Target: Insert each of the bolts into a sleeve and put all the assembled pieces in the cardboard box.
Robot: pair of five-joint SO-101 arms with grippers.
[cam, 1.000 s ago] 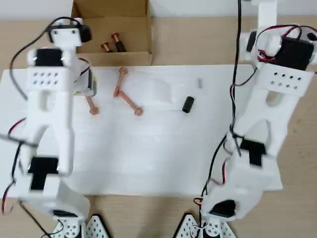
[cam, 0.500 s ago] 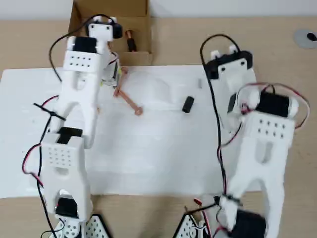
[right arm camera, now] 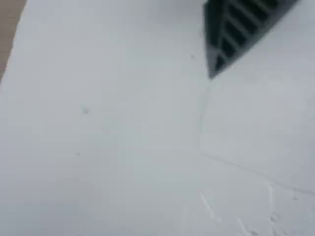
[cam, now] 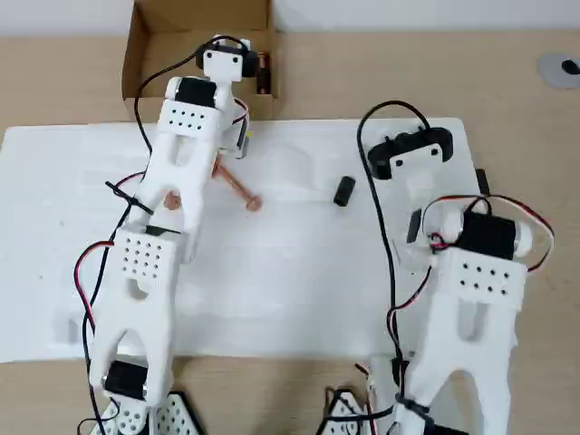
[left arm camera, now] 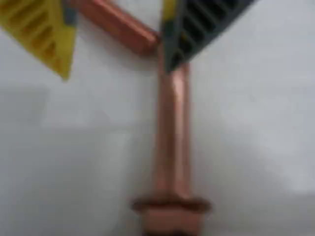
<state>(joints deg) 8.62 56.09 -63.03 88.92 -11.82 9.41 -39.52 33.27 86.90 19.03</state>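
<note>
Bolt [left arm camera: 172,137]: flat on table [left arm camera: 256,147], flanged head pointing away from left end effector [left arm camera: 115,73]. Shaft end sits at tip of dark finger [left arm camera: 197,24], off-centre in gap. Long axis crosswise to closing line. Second bolt [left arm camera: 118,27] meets shaft end at an angle. Left end effector released, spread wide.

Judgement: left arm nearer; centre on shaft before closing, else both bolts caught.

Sleeve [cam: 343,191]: well apart from the bolts, near right end effector [cam: 405,156]. Right end effector state: cannot tell.

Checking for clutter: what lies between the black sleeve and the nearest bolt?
Only bare white sheet, in the high view, between the sleeve and that bolt.
</note>
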